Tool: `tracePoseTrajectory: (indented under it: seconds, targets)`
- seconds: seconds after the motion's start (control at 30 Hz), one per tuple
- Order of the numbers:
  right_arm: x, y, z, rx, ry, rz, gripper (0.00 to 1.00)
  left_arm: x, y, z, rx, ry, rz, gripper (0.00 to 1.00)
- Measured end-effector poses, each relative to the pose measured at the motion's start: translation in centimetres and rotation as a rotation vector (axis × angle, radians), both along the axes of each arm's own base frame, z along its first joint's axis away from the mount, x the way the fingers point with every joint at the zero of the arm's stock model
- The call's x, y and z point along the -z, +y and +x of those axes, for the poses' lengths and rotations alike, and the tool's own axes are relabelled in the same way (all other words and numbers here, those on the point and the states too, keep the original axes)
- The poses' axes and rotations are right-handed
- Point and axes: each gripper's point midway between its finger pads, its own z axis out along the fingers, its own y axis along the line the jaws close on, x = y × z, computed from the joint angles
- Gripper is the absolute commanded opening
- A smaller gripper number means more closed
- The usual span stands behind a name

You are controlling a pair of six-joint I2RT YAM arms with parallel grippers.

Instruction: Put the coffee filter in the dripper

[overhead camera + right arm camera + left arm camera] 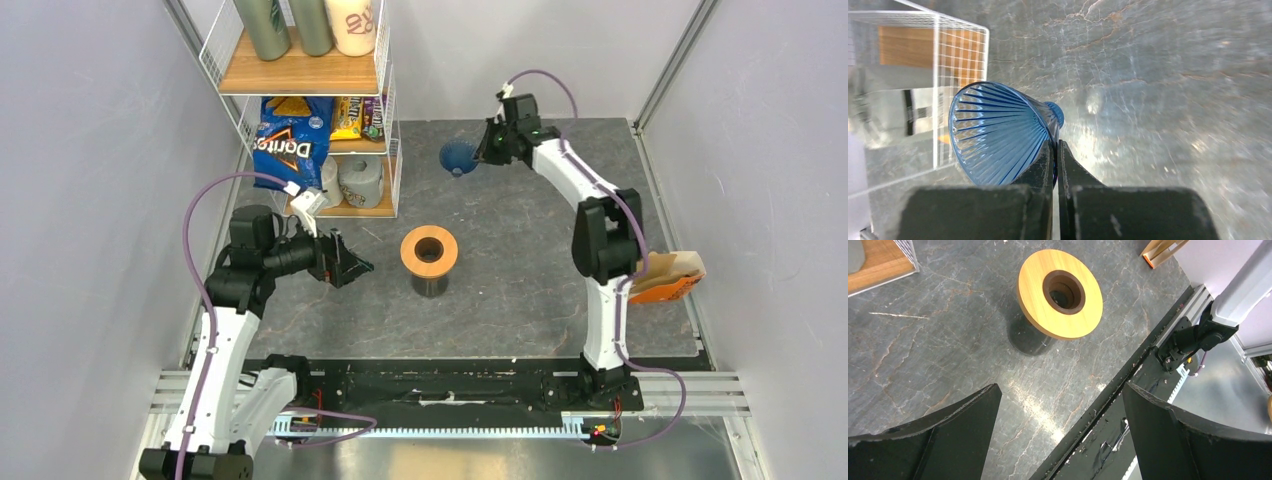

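Coffee filter (672,266) is what I check first: the tan paper stands in the orange-and-white holder (668,291) at the right edge of the table (520,300). It is just beside my right arm's elbow and well apart from the dripper (458,157). That blue cone is at the far side of the table, near the wire shelf (300,75).

On the right wrist camera, the right gripper (1055,152) has its fingers pressed together on the cone's thin ribbed wall, close to the rim. The cone is tipped, its wide mouth turned toward the shelf. It is held clear of the table.

My left gripper (352,262) hangs over the left part of the table with its jaws spread wide and nothing between them. Ahead of it, at the table's middle, the wooden ring (1033,295) sits on the dark cup (432,285).
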Motion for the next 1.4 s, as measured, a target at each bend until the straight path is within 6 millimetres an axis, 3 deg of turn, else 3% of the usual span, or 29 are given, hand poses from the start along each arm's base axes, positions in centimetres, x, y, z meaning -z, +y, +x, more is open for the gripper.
tracePoseTrajectory:
  seconds: [0.17,0.3,0.43,0.53,0.6,0.77,1.07,1.27,1.4]
  targets:
    - [-8.7,-3.4,-3.2,-0.023,-0.085,0.017,0.0,-2.0,0.8,0.0,-0.056,-0.06,0.031,1.0]
    - [-15.7,-5.3,-6.9,-0.072,-0.175,0.035,0.0,-5.4,1.7,-0.2,-0.118,-0.169,0.056,1.0]
    - [-19.6,-4.9,-11.8,-0.175,-0.192,0.063,0.0,-9.2,2.0,-1.1,-0.127,-0.243,0.061,1.0]
    - [-20.0,-4.3,-15.2,-0.247,-0.135,0.075,0.0,-11.7,2.1,-1.2,-0.127,-0.278,0.062,1.0]
    - [-19.7,-3.8,-17.2,-0.279,-0.071,0.075,0.0,-12.4,2.1,-0.9,-0.131,-0.278,0.063,1.0]
    - [-19.2,-2.7,-21.0,-0.328,0.056,0.07,0.0,-11.1,1.9,0.4,-0.133,-0.169,0.065,1.0]
    - [-19.0,3.3,-26.7,-0.467,0.168,0.107,0.0,-10.2,-0.2,2.7,-0.069,-0.048,0.068,1.0]
    - [-18.6,5.0,-28.3,-0.487,0.182,0.086,0.0,-10.1,-3.7,1.2,0.061,-0.048,0.095,0.99]
    - [-18.4,5.0,-27.9,-0.467,0.178,0.077,0.0,-9.4,-3.9,1.8,0.047,-0.028,0.104,0.99]
